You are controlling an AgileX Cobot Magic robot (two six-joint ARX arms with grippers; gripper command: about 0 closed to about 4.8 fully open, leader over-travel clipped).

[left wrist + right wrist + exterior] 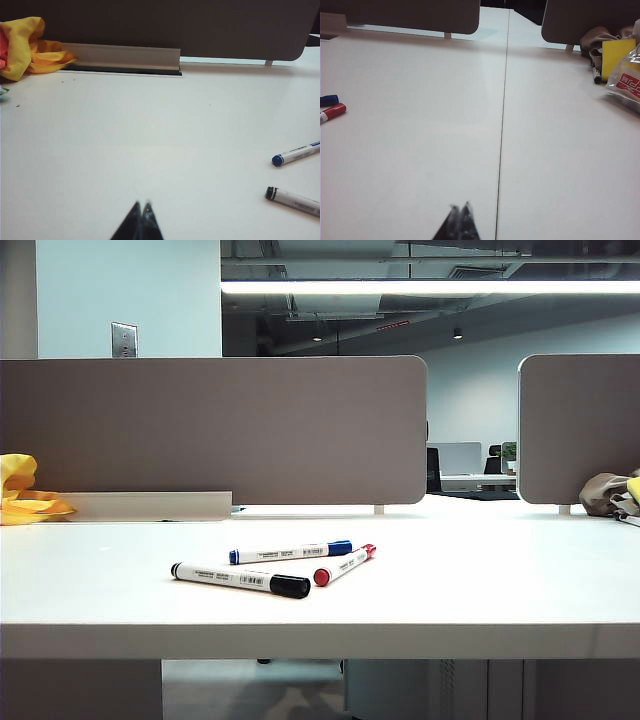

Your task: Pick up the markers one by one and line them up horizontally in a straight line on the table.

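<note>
Lying near the front edge of the white bench (pixel 500 580), the three markers sit loosely grouped around its middle: the black-capped marker (pixel 240 580) nearest the front edge, the blue-capped marker (pixel 290 553) just behind it, the red-capped marker (pixel 344 566) angled beside both, its end close to the black cap. The left gripper (pixel 140 204) and right gripper (pixel 459 206) each hover low over bare bench, fingertips pressed together, holding nothing. A yellow cloth (pixel 22 492) rests at the back left edge.
</note>
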